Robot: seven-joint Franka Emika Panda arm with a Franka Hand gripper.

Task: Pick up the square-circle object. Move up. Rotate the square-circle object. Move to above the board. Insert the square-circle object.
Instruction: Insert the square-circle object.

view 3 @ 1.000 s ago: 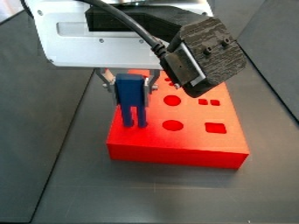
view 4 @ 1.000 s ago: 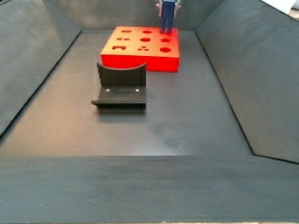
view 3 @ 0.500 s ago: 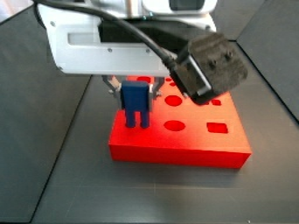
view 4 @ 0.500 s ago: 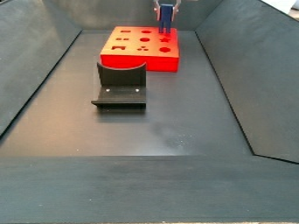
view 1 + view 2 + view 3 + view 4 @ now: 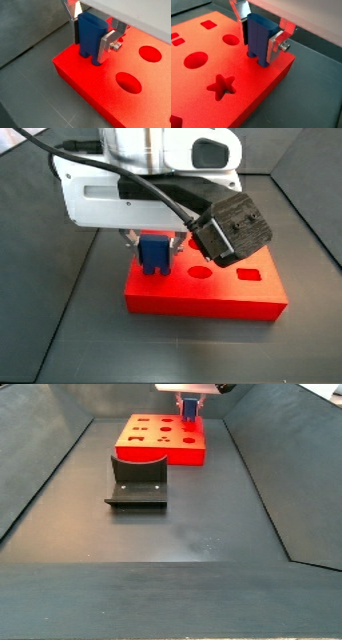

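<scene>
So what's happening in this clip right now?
The Franka arm's gripper is shut on the square-circle object, a slim blue block held upright between its silver fingers. The block's lower end sits at the top face of the red board, near one corner, apparently entering a hole there; how deep it has gone cannot be told. In a side view, the dark fixture stands on the floor beside the board, untouched.

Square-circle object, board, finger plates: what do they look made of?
Square-circle object, held in the gripper over the board: probably matte blue plastic, uniform colour, no glare. Board: likely plastic too, faintly grainy red top, possibly printed. Fingers: bare silver metal, brushed look, screw visible.
</scene>
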